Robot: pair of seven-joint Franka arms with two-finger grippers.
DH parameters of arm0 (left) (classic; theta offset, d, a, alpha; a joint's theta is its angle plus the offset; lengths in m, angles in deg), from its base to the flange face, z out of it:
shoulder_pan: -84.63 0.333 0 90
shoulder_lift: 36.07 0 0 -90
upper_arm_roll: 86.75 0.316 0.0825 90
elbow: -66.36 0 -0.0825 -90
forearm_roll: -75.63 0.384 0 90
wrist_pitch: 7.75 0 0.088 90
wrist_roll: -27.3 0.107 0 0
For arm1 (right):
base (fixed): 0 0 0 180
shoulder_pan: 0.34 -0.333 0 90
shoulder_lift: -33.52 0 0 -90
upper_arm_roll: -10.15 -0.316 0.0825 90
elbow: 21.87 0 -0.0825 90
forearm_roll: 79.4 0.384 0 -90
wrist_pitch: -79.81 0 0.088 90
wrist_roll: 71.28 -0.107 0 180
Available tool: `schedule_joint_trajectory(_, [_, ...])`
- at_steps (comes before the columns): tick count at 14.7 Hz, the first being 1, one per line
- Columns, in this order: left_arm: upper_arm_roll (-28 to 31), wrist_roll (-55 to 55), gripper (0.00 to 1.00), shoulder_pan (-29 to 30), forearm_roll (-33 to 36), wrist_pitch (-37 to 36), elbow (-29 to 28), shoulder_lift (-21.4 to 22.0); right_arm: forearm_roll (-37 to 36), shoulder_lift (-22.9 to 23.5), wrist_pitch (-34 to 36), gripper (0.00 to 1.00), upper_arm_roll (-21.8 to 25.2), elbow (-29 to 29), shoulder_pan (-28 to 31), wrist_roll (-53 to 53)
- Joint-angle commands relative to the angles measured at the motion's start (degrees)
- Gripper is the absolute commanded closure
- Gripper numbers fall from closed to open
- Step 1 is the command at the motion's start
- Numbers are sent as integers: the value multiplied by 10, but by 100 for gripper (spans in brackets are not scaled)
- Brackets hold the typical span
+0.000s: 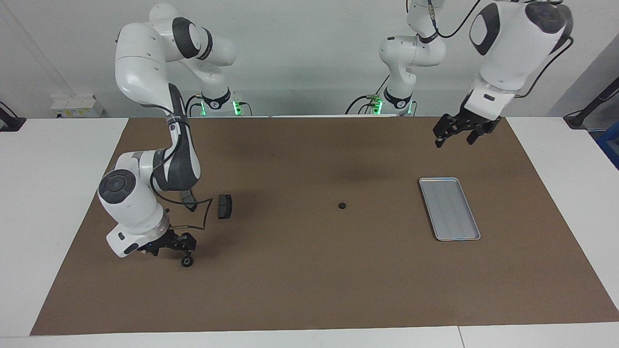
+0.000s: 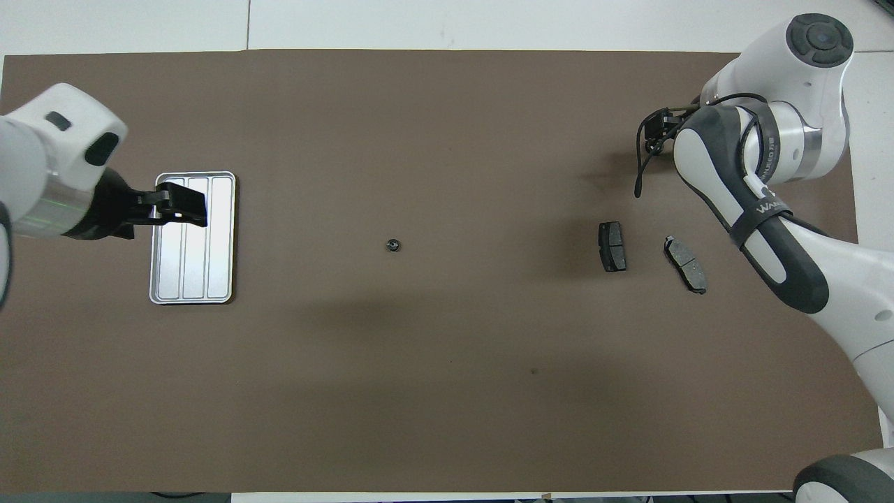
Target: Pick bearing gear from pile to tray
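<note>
A small black round bearing gear [image 1: 186, 262] lies on the mat beneath my right gripper [image 1: 186, 255], near the right arm's end. The gripper is open above it. In the overhead view this gripper [image 2: 654, 130] is mostly hidden by its own arm. Another small black round gear [image 1: 342, 205] [image 2: 393, 244] lies alone mid-mat. The silver tray [image 1: 449, 208] [image 2: 192, 272] lies bare toward the left arm's end. My left gripper [image 1: 454, 140] [image 2: 187, 206] is open, raised over the tray's edge. No white half-ring bracket shows.
Two dark grey brake pads [image 2: 612, 246] [image 2: 686, 263] lie on the brown mat [image 1: 309, 280] near the right arm. Only one pad [image 1: 225, 206] shows plainly in the facing view. White table surrounds the mat.
</note>
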Motion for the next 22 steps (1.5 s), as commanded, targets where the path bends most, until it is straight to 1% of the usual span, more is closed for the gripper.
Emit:
schedule_joint_trajectory(1, [7, -63, 0, -53, 2, 59, -35, -23, -10, 9, -28, 0, -6, 5, -7, -24])
schedule_joint_trajectory(3, [7, -128, 0, -89, 1, 127, -37, -72, -10, 16, -41, 0, -6, 5, -9, -25])
schedule_joint_trajectory(4, [7, -139, 0, -102, -7, 156, -45, -85, -10, 17, -45, 0, -6, 9, -9, -25])
schedule_joint_trajectory(6, [7, -147, 0, -121, -35, 211, -68, -94, -11, 18, -70, 0, -5, 25, -8, -28])
schedule_joint_trajectory(8, [9, -200, 0, -171, -36, 243, -57, -161, -15, 18, -77, 0, -5, 32, -7, -28])
schedule_joint_trajectory(9, [8, -218, 0, -179, -35, 257, -56, -180, -15, 17, -77, 0, -6, 34, -7, -28])
schedule_joint_trajectory(11, [8, -248, 0, -199, -37, 269, -53, -204, -15, 17, -80, 0, -5, 43, -8, -29])
schedule_joint_trajectory(14, [7, -268, 0, -202, -37, 295, -61, -224, -19, 17, -99, 0, -4, 60, -3, -29])
schedule_joint_trajectory(15, [7, -286, 6, -203, -37, 308, -59, -232, -22, 16, -100, 0, -5, 61, 0, -28])
schedule_joint_trajectory(17, [7, -300, 13, -209, -37, 316, -59, -240, -24, 16, -100, 0, -5, 61, 1, -26])
schedule_joint_trajectory(19, [8, -302, 29, -207, -37, 322, -58, -242, -23, 16, -100, 0, -5, 61, 1, -27])
schedule_joint_trajectory(21, [9, -302, 30, -207, -37, 326, -58, -244, -21, 16, -106, 7, -5, 61, 1, -28])
schedule_joint_trajectory(22, [9, -303, 33, -209, -37, 327, -60, -244, -21, 17, -110, 13, -5, 61, 1, -28])
